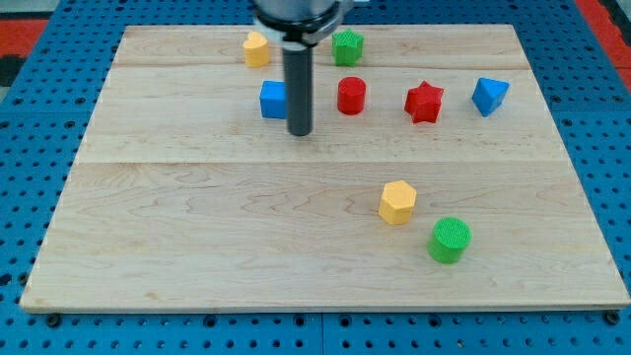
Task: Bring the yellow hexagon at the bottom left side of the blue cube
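Note:
The yellow hexagon [397, 201] lies on the wooden board [197, 237], right of centre toward the view's bottom. The blue cube [272, 100] sits in the upper middle, partly hidden on its right side by my rod. My tip [300, 132] rests on the board just right of and slightly below the blue cube, far up and left of the yellow hexagon.
A green cylinder [450, 240] lies just below right of the hexagon. A red cylinder [351, 96], a red star [424, 102] and a blue triangular block [489, 96] line up right of the cube. A yellow block [256, 48] and a green block [347, 46] sit near the top.

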Available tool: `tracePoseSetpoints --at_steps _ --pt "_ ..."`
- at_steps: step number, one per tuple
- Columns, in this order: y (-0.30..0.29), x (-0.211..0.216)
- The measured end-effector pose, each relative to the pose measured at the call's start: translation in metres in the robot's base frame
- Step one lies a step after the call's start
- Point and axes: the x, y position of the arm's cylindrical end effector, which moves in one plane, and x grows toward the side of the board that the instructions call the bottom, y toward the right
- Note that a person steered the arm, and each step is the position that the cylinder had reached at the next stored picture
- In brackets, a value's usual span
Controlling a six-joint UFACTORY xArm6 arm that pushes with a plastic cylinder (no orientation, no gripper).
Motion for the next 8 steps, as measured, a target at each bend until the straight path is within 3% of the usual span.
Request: tracePoseSetpoints --at_steps 1,3,4,5,6,8 --pt "-0.045 -0.021" --pt "0.009 -0.03" --pt "0.064 0.027" --pt "0.174 0.065" --pt "0.222 0.123" --pt "0.028 0.099"
